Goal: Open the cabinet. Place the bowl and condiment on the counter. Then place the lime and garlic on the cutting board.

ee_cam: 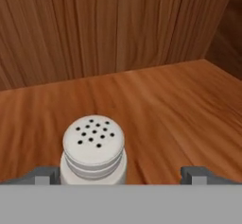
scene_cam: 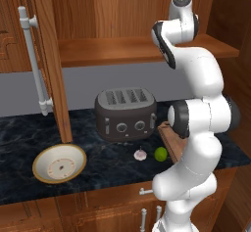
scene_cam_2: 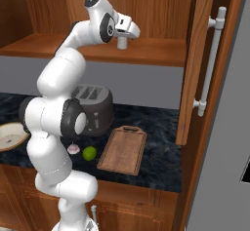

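Up inside the open cabinet (scene_cam_2: 161,54), the gripper (ee_cam: 120,173) hangs just over the white shaker (ee_cam: 93,150) on the wooden shelf — jaws spread wide, one fingertip (ee_cam: 45,175) touching or just beside the shaker's side, the other fingertip (ee_cam: 198,173) well apart, nothing pinched. Down on the black counter (scene_cam: 19,133), the bowl (scene_cam: 60,163) sits left of the toaster (scene_cam: 126,113). In front of the toaster lie the garlic (scene_cam: 140,154) and lime (scene_cam: 161,153), side by side — just beside the cutting board (scene_cam_2: 122,149).
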